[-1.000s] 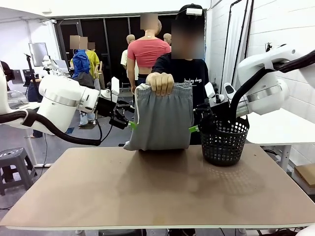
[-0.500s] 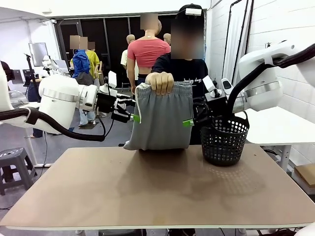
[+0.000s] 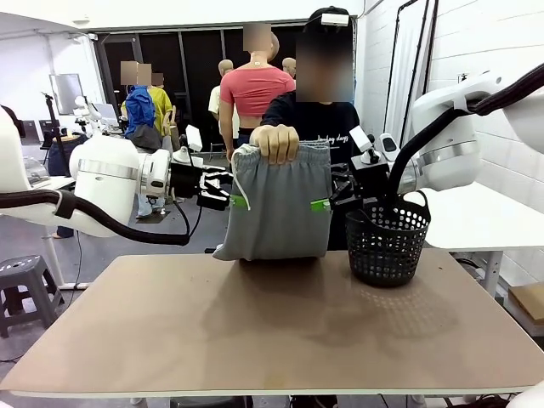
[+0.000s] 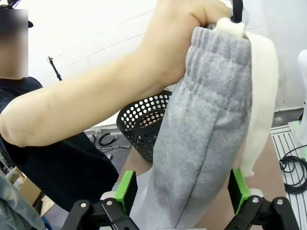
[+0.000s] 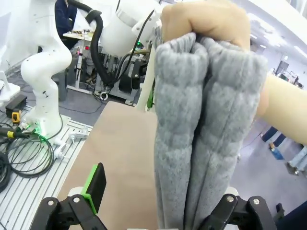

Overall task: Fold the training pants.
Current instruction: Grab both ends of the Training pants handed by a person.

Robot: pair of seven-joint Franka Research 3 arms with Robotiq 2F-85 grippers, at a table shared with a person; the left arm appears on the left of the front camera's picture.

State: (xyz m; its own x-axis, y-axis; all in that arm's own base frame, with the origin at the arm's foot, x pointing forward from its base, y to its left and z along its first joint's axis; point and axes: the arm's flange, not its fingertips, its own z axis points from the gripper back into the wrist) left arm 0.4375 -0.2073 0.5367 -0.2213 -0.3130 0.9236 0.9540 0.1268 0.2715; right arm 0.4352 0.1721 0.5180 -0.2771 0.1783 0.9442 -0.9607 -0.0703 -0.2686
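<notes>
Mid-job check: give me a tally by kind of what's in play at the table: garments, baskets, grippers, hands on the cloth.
pants: 1
basket: 1
grippers: 2, left gripper and right gripper, both open astride the pants
hand holding the pants up by the waistband: 1
Total: 5

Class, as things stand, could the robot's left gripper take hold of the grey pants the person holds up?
Probably yes. The left gripper is open, with the edge of the pants between its green pads. The person's hand holds them higher up, out of its way.
</notes>
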